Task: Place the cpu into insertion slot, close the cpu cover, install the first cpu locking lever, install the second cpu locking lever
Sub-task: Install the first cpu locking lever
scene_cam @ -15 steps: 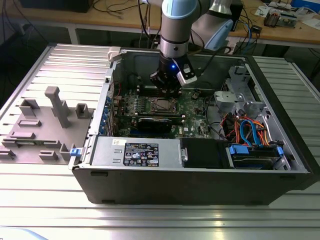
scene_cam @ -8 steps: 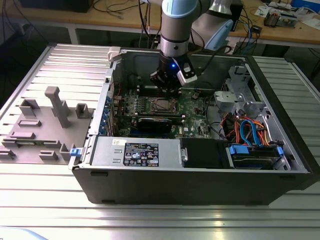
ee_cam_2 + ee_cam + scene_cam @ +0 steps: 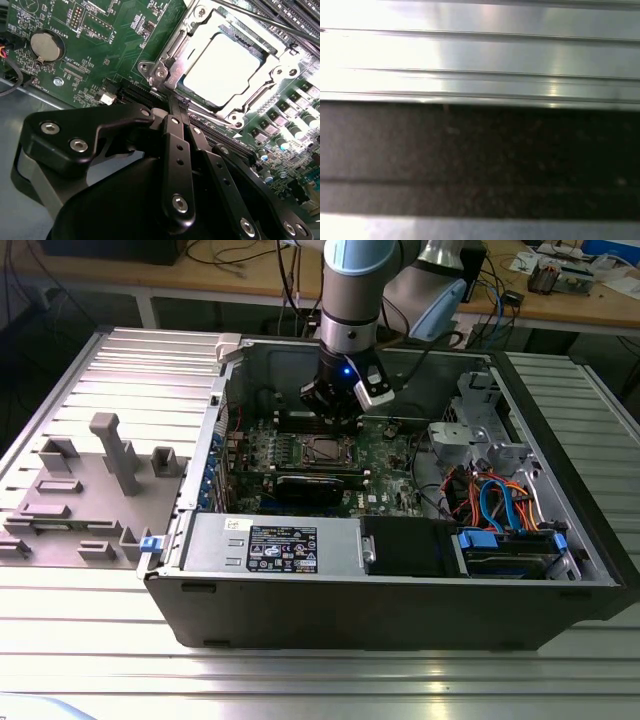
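In the second wrist view the cpu [image 3: 222, 67], a bright silver square, lies in the insertion slot [image 3: 192, 107]. The cpu cover [image 3: 172, 50], a silvery frame, lies flat around it. A thin dark lever rod [image 3: 260, 17] runs along the slot's far side. My gripper [image 3: 176, 102] is shut, and its two black fingers [image 3: 175, 150] meet at a narrow tip at the cover's near edge, beside a corner screw [image 3: 160, 73]. Whether anything is pinched between them cannot be told. In the exterior view the gripper [image 3: 335, 410] hangs just above the insertion slot [image 3: 325, 450] on the green motherboard [image 3: 385, 455].
The motherboard sits inside an open computer case [image 3: 400, 610] with high walls, a drive cage [image 3: 480, 430] and coloured cables [image 3: 495, 505] at the exterior view's right. A grey fixture plate [image 3: 90, 490] lies outside the case. A coin battery [image 3: 46, 46] sits beside the slot. Ribbed metal [image 3: 480, 50] runs across the first wrist view.
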Robot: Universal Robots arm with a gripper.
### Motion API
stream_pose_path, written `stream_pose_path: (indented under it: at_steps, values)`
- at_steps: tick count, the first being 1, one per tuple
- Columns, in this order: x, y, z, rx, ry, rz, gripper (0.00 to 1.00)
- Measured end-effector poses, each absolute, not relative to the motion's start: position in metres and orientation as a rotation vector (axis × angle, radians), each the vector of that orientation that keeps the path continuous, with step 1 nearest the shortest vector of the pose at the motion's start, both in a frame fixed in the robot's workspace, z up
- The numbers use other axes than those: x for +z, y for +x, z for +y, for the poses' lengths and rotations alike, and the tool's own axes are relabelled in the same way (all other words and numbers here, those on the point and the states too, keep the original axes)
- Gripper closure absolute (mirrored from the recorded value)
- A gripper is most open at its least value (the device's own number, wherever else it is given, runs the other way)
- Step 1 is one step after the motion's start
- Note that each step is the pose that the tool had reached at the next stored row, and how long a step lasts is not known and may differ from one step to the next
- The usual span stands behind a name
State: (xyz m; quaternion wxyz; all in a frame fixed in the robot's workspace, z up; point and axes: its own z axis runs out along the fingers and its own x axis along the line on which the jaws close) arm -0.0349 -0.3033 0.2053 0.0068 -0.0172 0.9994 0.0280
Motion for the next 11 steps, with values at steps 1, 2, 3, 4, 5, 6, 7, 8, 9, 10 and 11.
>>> stream_pose_path:
  at_steps: [1,2,3,4,5,6,7,8,9,10,11]
  values:
    - [0.2052,-0.0348,-0.3034,0.087,-0.054,3.126,0.89]
    - [0.2051,-0.0349,-0.3036,0.086,-0.054,3.126,0.89]
    - [0.2049,-0.0349,-0.3037,0.085,-0.054,3.126,0.89]
    - [0.2046,-0.0349,-0.3038,0.084,-0.054,3.127,0.89]
    - [0.2043,-0.0349,-0.3038,0.083,-0.054,3.127,0.89]
    - [0.204,-0.0349,-0.3039,0.081,-0.054,3.127,0.89]
    - [0.2037,-0.0349,-0.3041,0.08,-0.054,3.127,0.89]
    - [0.2032,-0.0349,-0.3042,0.079,-0.054,3.127,0.89]
    - [0.2029,-0.0349,-0.3044,0.077,-0.054,3.127,0.89]
    - [0.2025,-0.0347,-0.3046,0.078,-0.054,3.126,0.89]
    - [0.2018,-0.0347,-0.3044,0.081,-0.054,3.126,0.89]
